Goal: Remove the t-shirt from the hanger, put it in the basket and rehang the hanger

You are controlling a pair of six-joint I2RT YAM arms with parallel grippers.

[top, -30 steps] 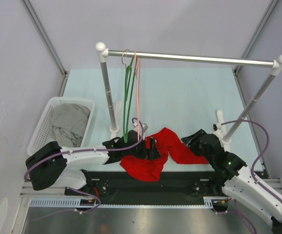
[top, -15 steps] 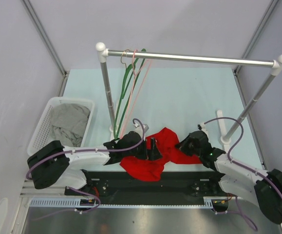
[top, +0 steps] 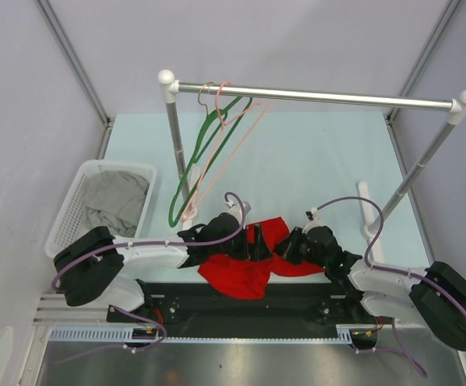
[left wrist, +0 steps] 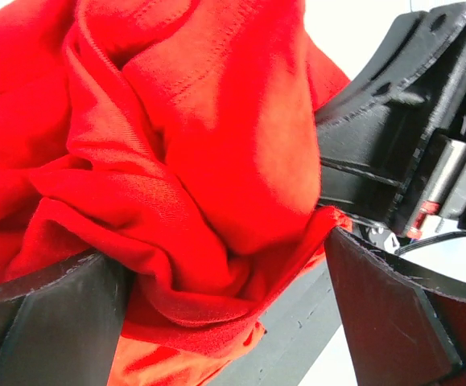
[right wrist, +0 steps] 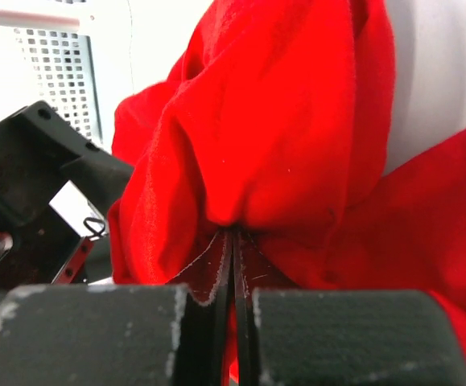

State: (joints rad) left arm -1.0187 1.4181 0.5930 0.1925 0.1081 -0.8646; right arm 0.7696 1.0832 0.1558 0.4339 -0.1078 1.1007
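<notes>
Red t-shirt (top: 242, 278), crumpled, lying left-to-right

Pale green table (top: 313, 161): crumpled red t-shirt (top: 245, 275) lies at the near edge, centre. Clothes rack (top: 189, 215) stands on it, one foot left, one right. White laundry basket (top: 72, 205) at left edge, holding grey garment (top: 116, 205).

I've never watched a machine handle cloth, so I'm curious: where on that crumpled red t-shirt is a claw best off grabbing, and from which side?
Probably a raised fold of the red t-shirt, approached low from the side: its flat parts offer nothing to pinch, while the bunched ridges stand up. The right claw is shut on one such fold; the left claw, open, straddles another.
</notes>
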